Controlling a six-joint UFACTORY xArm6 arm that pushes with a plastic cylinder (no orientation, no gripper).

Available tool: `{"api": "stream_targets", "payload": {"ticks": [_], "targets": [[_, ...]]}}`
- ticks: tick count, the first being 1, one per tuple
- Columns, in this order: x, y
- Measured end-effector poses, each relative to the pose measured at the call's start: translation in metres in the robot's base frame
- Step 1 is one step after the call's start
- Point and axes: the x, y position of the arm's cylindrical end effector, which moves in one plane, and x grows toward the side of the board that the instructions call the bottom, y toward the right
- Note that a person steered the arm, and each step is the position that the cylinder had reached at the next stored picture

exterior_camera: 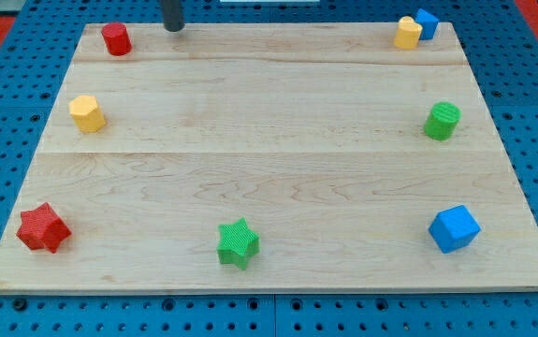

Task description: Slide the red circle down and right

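The red circle (pixel 116 39) is a short red cylinder standing near the top left corner of the wooden board (pixel 269 159). My tip (pixel 173 28) is at the view's top edge, resting near the board's top edge, to the right of the red circle and a small gap away from it, not touching it.
A yellow hexagon block (pixel 87 113) sits at the left. A red star (pixel 43 228) is at the bottom left, a green star (pixel 239 243) at the bottom middle, a blue cube (pixel 454 228) at the bottom right. A green cylinder (pixel 442 121) is at the right. A yellow block (pixel 407 32) touches a blue block (pixel 427 22) at the top right.
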Motion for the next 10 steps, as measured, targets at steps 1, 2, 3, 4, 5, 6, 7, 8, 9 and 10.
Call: {"api": "stream_targets", "payload": {"ticks": [1, 2, 3, 4, 5, 6, 7, 8, 9, 10], "targets": [[0.000, -0.025], [-0.001, -0.057], [0.000, -0.094], [0.016, -0.095], [0.025, -0.083], [0.038, -0.069], [0.062, -0.047], [0.089, -0.032], [0.120, -0.017], [0.146, -0.002]]}}
